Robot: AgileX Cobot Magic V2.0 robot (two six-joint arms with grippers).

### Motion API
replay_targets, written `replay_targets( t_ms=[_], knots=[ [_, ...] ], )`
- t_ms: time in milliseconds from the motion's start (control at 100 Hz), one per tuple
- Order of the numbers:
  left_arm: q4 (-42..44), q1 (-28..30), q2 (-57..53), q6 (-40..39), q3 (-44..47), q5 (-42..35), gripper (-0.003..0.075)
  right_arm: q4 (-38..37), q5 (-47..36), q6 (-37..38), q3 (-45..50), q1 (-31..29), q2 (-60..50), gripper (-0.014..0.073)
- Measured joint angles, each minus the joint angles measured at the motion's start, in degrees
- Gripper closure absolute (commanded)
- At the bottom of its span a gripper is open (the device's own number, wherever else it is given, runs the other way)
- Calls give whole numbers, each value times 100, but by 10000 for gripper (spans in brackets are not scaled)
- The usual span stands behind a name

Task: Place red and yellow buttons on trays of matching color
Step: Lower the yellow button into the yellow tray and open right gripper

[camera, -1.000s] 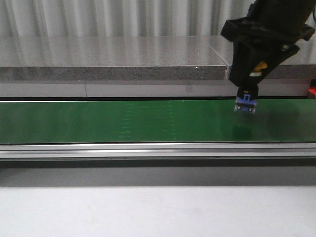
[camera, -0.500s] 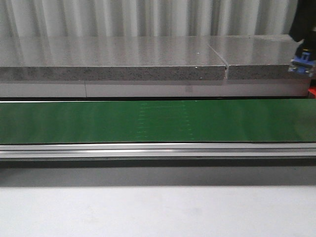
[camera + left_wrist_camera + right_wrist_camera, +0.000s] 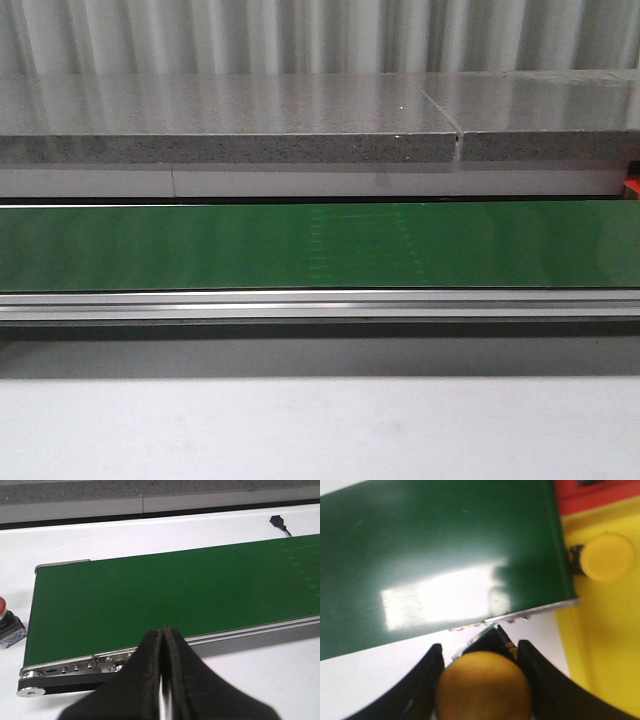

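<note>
Right now the right gripper [image 3: 482, 680] is clamped on a yellow button [image 3: 484, 686], just short of the green belt [image 3: 435, 555]; beside it the yellow tray [image 3: 607, 645] carries another yellow button [image 3: 607, 556]. Left gripper [image 3: 162, 645] pinched together, a red button [image 3: 7, 622] off beyond the belt's end. No readable lettering anywhere.

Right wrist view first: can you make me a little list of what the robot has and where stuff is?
right claw: shut on a yellow button, near the end of the belt
belt: green, nothing on it
yellow tray: beside the belt end, one yellow button already in it
red tray: only an edge shows
left claw: shut, holding nothing
red button: on the white table, off the other belt end
</note>
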Motion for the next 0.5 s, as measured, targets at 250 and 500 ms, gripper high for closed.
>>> replay_targets(
  t_ms=[250, 500],
  knots=[
    [0, 0, 0, 0, 0, 0, 741, -288, 41, 442, 363, -1026, 0, 508],
    [0, 0, 0, 0, 0, 0, 741, -522, -408, 731, 683, -1611, 0, 508]
  ],
)
